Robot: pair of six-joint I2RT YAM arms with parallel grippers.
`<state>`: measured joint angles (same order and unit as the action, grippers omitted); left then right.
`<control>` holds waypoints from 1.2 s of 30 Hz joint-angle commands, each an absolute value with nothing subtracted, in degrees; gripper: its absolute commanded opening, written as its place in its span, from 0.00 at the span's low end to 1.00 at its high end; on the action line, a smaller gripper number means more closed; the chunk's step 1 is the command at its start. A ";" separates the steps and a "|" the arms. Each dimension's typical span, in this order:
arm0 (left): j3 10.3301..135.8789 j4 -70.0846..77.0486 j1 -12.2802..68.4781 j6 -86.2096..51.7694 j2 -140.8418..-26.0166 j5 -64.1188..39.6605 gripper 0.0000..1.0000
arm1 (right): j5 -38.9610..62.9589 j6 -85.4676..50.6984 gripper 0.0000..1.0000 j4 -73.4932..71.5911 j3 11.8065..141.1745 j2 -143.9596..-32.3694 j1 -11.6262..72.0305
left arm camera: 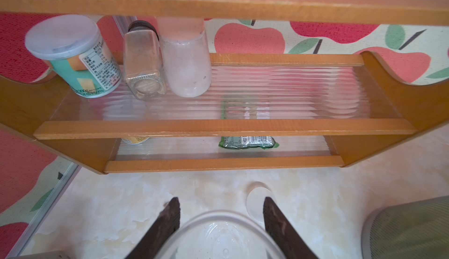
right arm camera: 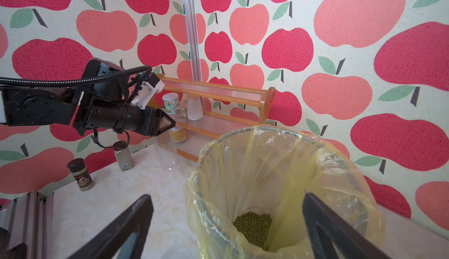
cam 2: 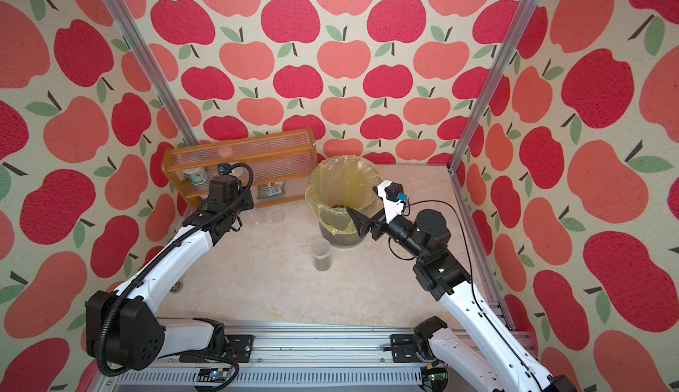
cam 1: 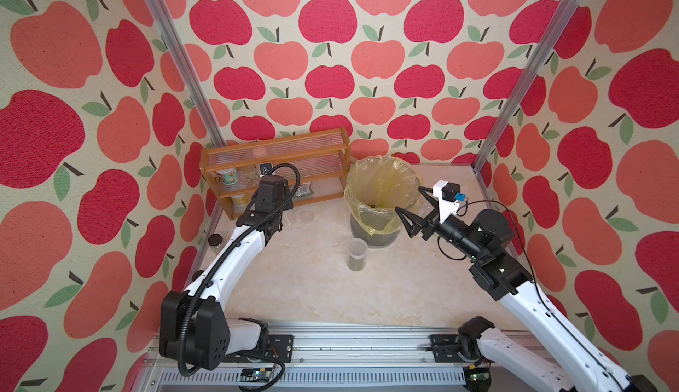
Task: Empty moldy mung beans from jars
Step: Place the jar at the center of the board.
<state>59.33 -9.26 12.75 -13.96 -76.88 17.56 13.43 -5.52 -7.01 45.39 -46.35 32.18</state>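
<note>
- Mung beans (right arm camera: 254, 226) first: you've got a dark green heap at the bottom of the yellow-lined mesh bin (cam 1: 367, 221). A thinner layer sits in the short jar (cam 1: 357, 252), which stands upright on the bench just in front of the bin in both top views.
- Your left gripper (left arm camera: 221, 203) has its jaws clamped on the tall jar (right arm camera: 167, 153), one on each side of the rim. That jar is held up off the bench and looks empty.
- Your right gripper (cam 1: 408, 198) hangs beside the bin's rim, jaws wide apart, holding nothing.
- The bench (cam 1: 312, 291) is pale cream with a marbled pattern, and a metal rail runs along its near edge.
- The room is apple-print cloth walls (cam 1: 330, 77) on three sides, with aluminium posts (cam 1: 176, 59) in the back corners.
- A frosted lid (cam 1: 307, 216) lies flat on the bench, just beyond your left jaws and short of the rack.
- The wooden rack (cam 1: 275, 166) stands against the back wall, right ahead of your left gripper. On its ribbed clear shelves are a teal printed can (left arm camera: 73, 53), a glass shaker (left arm camera: 143, 63) and a frosted bottle (left arm camera: 185, 63). The green packet (left arm camera: 247, 142) is on the shelf below.
- A dark-lidded spice jar (right arm camera: 81, 175) stands near the bench's left edge, well apart from the bin.
</note>
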 commanded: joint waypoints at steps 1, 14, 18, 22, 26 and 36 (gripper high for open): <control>58.92 -1.64 11.05 -13.40 -80.56 19.35 0.44 | 14.23 -7.90 0.99 -4.48 43.07 -44.07 31.95; 61.51 4.98 9.25 -11.34 -93.51 17.81 0.43 | 13.02 -10.07 0.99 -1.14 38.73 -40.08 31.99; 61.61 5.87 9.24 -10.78 -95.01 17.47 0.43 | 13.03 -10.78 0.99 -2.05 37.69 -40.15 31.93; 61.67 5.80 9.24 -10.68 -96.15 18.14 0.43 | 12.51 -11.56 0.99 -3.28 36.59 -41.02 31.98; 61.17 6.15 9.23 -11.46 -96.50 18.20 0.50 | 12.28 -12.09 0.99 -3.98 35.95 -41.39 31.98; 63.71 1.94 9.14 -13.14 -97.90 18.97 0.85 | 10.46 -11.68 0.99 -2.20 35.82 -40.73 31.98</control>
<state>61.69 4.69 9.50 -12.58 -96.88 17.67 12.19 -11.05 -1.98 36.40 -41.50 32.18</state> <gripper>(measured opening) 0.833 0.992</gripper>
